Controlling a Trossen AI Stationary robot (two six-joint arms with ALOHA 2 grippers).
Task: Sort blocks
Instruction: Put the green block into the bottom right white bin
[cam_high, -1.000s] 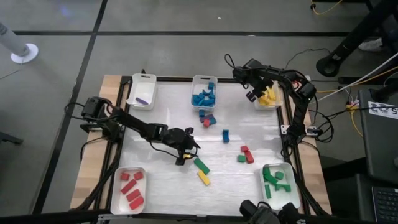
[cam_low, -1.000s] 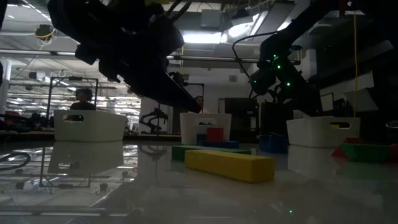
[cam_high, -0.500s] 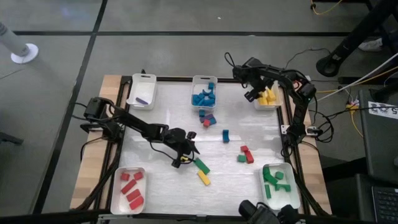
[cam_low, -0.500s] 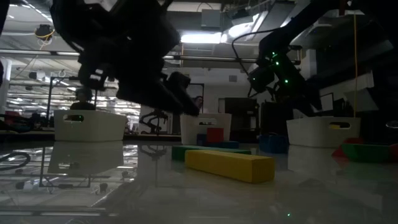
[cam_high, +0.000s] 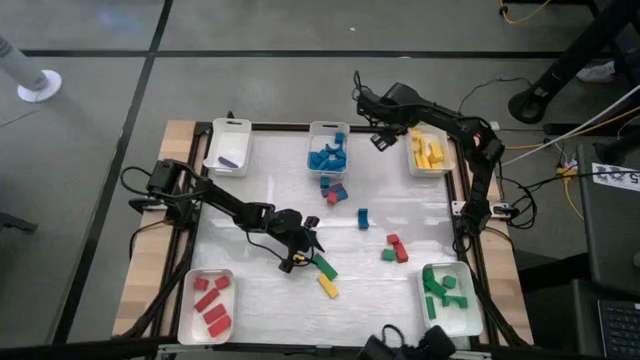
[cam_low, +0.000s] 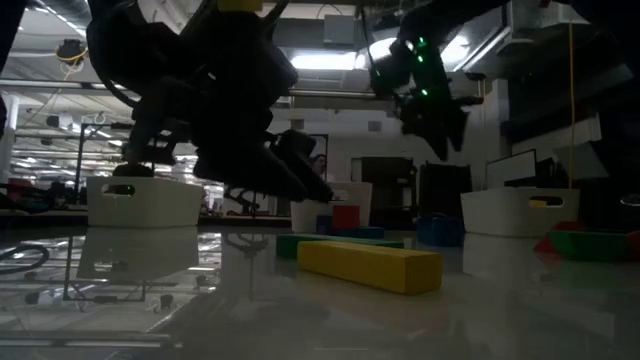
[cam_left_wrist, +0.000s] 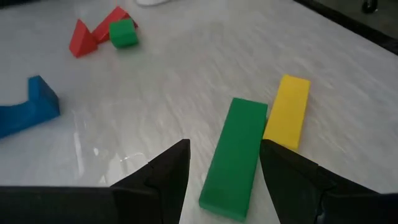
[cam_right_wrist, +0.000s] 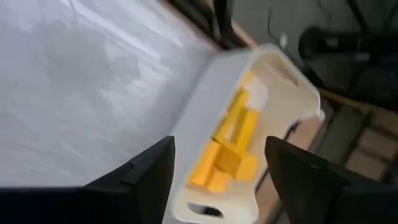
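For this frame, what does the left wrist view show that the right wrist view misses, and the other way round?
Only the left wrist view: the left tool, open, straddling the end of a green bar, a yellow bar beside it, and red, green and blue blocks farther off. Only the right wrist view: the right tool, open and empty, and the white tray of yellow blocks. Both share the white tabletop.
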